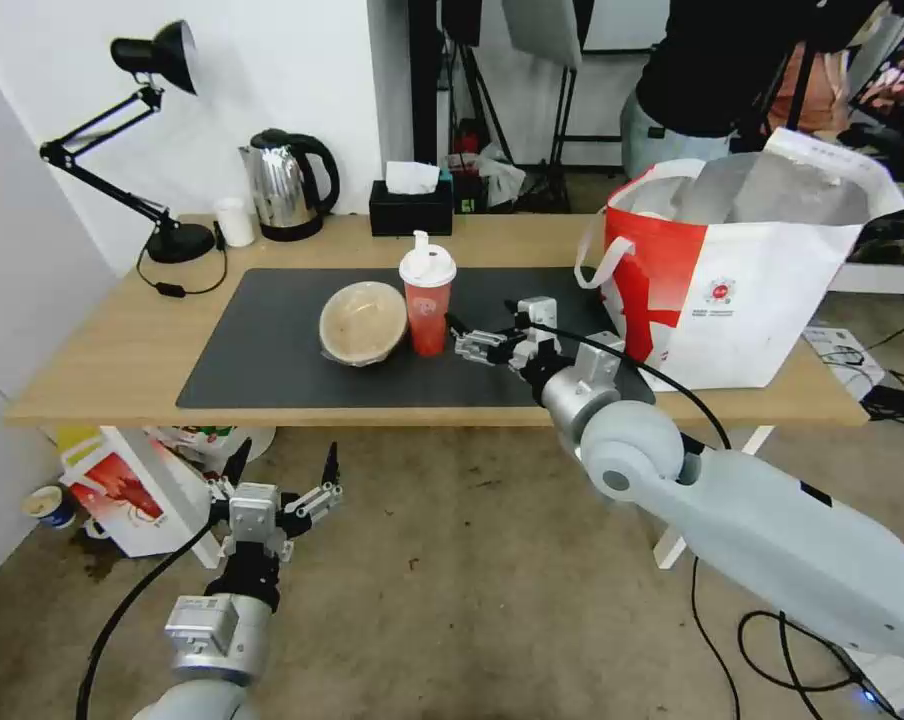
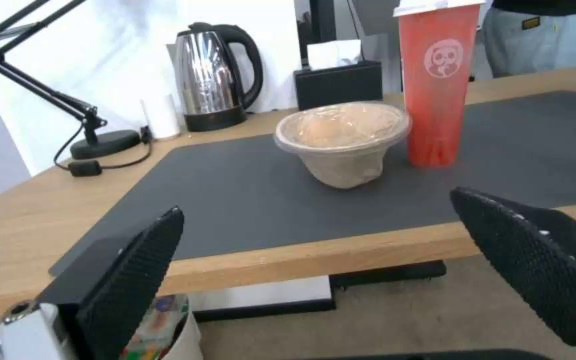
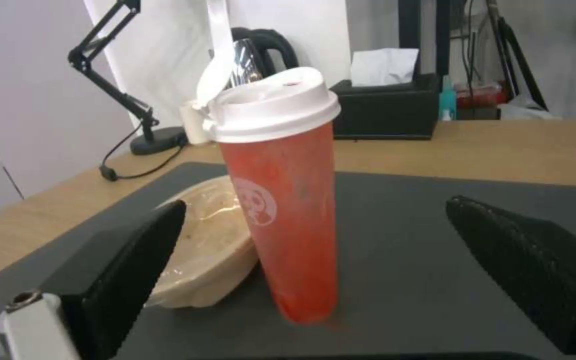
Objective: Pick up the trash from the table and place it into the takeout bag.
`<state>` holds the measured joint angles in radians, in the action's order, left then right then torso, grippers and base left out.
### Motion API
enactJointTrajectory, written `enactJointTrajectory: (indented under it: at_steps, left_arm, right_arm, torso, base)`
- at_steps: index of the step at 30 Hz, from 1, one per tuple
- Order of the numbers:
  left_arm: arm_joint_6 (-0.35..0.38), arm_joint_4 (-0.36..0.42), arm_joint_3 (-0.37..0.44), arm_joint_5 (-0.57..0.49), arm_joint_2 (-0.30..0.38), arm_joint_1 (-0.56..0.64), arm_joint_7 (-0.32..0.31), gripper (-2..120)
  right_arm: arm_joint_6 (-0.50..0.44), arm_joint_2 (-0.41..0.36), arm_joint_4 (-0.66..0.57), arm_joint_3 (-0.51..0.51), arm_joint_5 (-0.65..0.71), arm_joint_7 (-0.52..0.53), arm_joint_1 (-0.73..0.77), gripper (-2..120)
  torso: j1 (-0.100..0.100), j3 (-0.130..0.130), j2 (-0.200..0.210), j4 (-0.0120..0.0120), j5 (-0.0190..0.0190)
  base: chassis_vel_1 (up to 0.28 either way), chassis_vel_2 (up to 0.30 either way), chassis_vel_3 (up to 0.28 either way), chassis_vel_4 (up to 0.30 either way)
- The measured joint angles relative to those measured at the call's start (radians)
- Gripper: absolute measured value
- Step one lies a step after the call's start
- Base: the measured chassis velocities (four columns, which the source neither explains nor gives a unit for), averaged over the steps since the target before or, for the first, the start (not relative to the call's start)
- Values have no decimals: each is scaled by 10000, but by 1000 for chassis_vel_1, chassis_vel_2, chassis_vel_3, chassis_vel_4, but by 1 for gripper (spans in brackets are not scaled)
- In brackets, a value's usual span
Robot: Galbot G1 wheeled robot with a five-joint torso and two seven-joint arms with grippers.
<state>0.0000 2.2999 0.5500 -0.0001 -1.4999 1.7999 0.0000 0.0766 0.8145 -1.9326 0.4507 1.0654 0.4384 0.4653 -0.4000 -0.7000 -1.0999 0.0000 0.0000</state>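
Note:
Two pieces of trash stand on the dark mat (image 1: 262, 350) of the table (image 1: 102, 350). One is a beige plastic-wrapped bowl (image 1: 362, 322) (image 2: 345, 140) (image 3: 201, 255), upright on its base. The other, a red drink cup (image 1: 428, 300) (image 2: 438, 85) (image 3: 288, 215) with a white spouted lid, stands upright next to the bowl. My right gripper (image 1: 458, 340) (image 3: 315, 210) is open just right of the cup, not yet around it and not touching it. My left gripper (image 1: 287, 450) (image 2: 318, 205) is held open in front of the table's front edge. The takeout bag (image 1: 752, 290) stands open at the table's right end.
Along the back edge stand a black desk lamp (image 1: 162, 130), a small white cup (image 1: 235, 220), a steel kettle (image 1: 287, 185) and a black tissue box (image 1: 410, 208). A smaller red-and-white bag (image 1: 122, 495) sits on the floor under the table. Cables (image 1: 772, 650) lie at right.

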Motion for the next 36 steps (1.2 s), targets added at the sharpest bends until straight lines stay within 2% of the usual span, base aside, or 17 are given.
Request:
enactJointTrajectory:
  at_steps: [36]
  left_arm:
    - [0,0,0,0,0,0,0,100]
  right_arm:
    - [-3,1347,2107,997,56,-473,-1273,100]
  torso:
    - [0,0,-3,0,-1]
  base:
    - [0,0,0,0]
